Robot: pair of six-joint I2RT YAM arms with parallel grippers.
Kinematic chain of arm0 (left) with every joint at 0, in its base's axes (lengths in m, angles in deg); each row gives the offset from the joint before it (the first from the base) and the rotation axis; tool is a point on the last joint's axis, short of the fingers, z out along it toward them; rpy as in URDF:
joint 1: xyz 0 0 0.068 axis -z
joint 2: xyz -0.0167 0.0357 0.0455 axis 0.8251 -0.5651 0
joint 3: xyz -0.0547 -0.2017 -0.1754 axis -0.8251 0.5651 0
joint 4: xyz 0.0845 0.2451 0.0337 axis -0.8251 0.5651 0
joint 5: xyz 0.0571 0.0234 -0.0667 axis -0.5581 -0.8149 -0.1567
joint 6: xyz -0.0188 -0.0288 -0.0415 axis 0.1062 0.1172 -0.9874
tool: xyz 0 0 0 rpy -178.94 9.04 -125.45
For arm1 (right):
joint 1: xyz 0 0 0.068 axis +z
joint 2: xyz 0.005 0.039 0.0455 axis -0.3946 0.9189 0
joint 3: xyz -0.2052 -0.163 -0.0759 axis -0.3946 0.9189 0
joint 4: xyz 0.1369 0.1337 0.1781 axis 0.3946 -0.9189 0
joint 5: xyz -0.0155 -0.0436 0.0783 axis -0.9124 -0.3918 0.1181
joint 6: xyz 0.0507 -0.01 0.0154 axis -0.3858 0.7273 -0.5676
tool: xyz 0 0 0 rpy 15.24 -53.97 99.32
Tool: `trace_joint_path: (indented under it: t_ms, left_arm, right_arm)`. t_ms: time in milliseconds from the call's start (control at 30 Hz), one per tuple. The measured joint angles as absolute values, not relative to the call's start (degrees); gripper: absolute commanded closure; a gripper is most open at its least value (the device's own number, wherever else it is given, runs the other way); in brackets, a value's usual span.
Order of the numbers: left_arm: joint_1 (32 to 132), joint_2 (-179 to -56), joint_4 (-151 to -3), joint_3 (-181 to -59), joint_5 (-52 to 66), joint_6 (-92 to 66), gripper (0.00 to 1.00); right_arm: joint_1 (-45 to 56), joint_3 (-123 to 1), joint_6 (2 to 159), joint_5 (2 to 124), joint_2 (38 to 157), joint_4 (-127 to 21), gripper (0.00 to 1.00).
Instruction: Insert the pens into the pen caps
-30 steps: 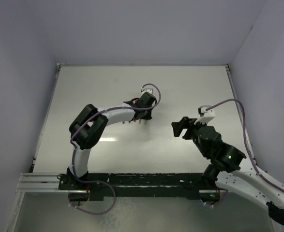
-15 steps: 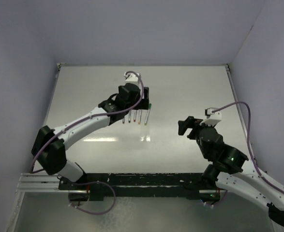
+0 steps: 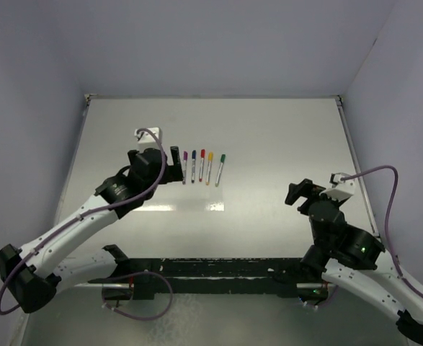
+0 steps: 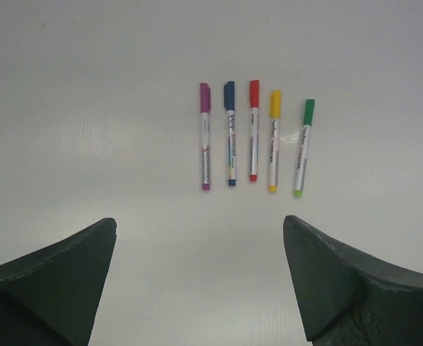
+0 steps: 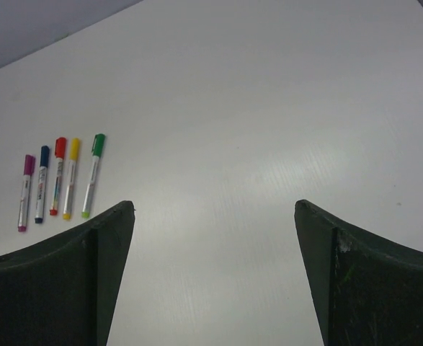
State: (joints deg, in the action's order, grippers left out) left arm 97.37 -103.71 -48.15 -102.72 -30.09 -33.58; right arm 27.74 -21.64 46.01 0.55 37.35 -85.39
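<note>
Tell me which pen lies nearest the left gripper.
The purple-capped pen, at the row's left end beside the left gripper; the green-capped pen is farthest.

I have the left arm (image 3: 74,223) reaching from the lower left of the top view up toward the centre, and the left gripper (image 3: 174,166) has its fingers (image 4: 60,281) spread wide with nothing between them. The right arm (image 3: 348,249) rises bent from the lower right, and the right gripper (image 3: 306,192) sits right of centre, fingers (image 5: 67,281) parted and empty too.
</note>
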Motion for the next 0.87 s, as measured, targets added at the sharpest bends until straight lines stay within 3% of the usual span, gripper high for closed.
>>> trace_joint_path:
  t_ms: [267,867]
  left_arm:
    - [97.4,-93.1,-37.7,-99.7,-38.3,-39.5,0.01]
    - [97.4,-91.3,-31.6,-95.8,-43.0,-45.1,0.01]
  right_arm:
    - [27.7,-21.6,43.7,-0.9,37.7,-89.5,0.06]
    - [27.7,-21.6,43.6,-0.8,41.4,-89.0,0.06]
